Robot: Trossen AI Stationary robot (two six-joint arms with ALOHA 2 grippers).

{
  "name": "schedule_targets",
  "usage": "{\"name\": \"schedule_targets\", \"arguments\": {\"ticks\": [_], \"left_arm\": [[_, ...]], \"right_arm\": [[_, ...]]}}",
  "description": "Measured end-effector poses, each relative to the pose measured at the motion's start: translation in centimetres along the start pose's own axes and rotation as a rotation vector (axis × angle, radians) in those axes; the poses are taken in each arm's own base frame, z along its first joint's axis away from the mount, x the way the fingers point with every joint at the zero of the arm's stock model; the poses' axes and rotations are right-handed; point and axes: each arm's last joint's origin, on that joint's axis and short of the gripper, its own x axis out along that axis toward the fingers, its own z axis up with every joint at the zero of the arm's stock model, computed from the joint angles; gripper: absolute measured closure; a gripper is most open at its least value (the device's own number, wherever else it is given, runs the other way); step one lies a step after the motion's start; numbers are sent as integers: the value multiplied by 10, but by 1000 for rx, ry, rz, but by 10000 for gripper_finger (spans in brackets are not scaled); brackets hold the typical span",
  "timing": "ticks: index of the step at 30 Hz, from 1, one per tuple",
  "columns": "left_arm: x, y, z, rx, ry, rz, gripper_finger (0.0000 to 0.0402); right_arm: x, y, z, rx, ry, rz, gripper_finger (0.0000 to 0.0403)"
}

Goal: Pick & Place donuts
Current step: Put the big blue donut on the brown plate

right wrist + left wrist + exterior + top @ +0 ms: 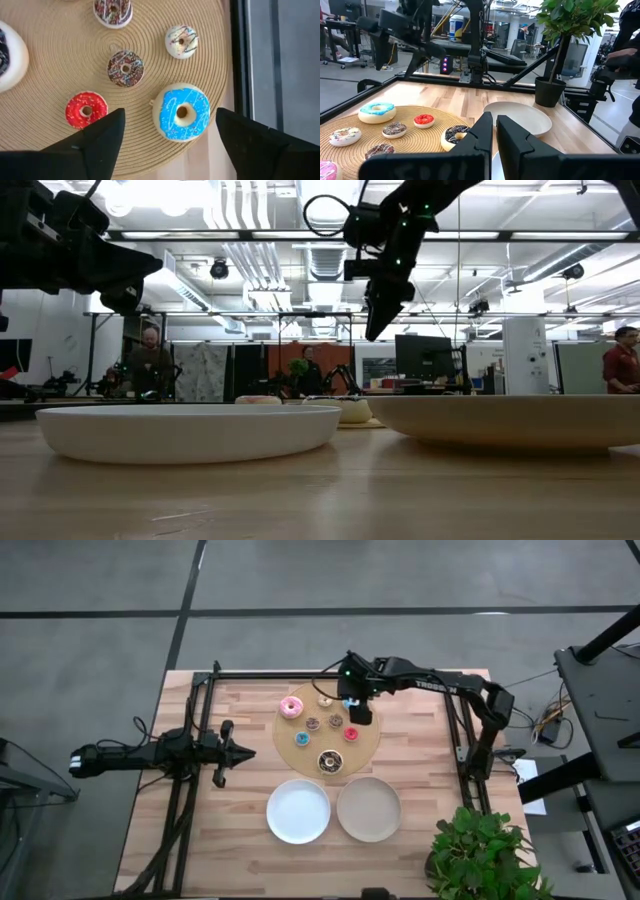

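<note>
Two dark, slim jointed arms with matte black grippers.

The right arm point(430, 680) is black, with white lettering along its forearm and a small green light near the wrist; a thin black cable loops above that wrist. Its gripper point(167, 132) has broad, flat, wedge-shaped black fingers. The left arm point(150, 755) is equally dark, and its gripper point(492, 135) has angular, blocky black fingers.

grey concrete floor point(300, 575) with dark seams runs round the pale wooden table point(240, 840). a leafy potted plant point(478, 850) stands at the table's corner. beyond, an open workshop: white ducts and strip lights on the ceiling point(250, 240), desks with a monitor point(420, 358), and people point(148, 362) standing far back.
</note>
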Motion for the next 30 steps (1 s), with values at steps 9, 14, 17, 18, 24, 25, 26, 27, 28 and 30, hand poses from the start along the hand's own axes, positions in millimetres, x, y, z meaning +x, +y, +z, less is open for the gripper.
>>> {"name": "schedule_targets", "arguments": {"ticks": [9, 14, 17, 18, 24, 25, 26, 27, 28, 30], "left_arm": [[0, 0, 0, 0, 0, 0, 402], [0, 0, 0, 0, 1, 0, 402], [0, 0, 0, 0, 1, 0, 402], [0, 0, 0, 0, 1, 0, 402], [0, 0, 0, 0, 1, 0, 402], [0, 0, 0, 0, 0, 0, 402], [0, 0, 0, 0, 0, 0, 402], [0, 0, 0, 0, 1, 0, 402], [0, 0, 0, 0, 0, 0, 402], [0, 0, 0, 0, 1, 0, 402]], "right_arm": [[20, -2, -4, -70, 68, 28, 83], [33, -3, -7, -72, 100, 41, 83], [41, -7, -10, -63, 123, 48, 83], [44, -8, -11, -62, 132, 51, 83], [62, -13, -18, -79, 183, 84, 84], [65, -14, -19, -78, 189, 88, 83], [67, -16, -21, -75, 194, 94, 83], [69, -17, -22, -70, 197, 100, 83], [71, -18, -23, -66, 199, 104, 83], [72, -20, -24, -63, 197, 106, 84]]}}
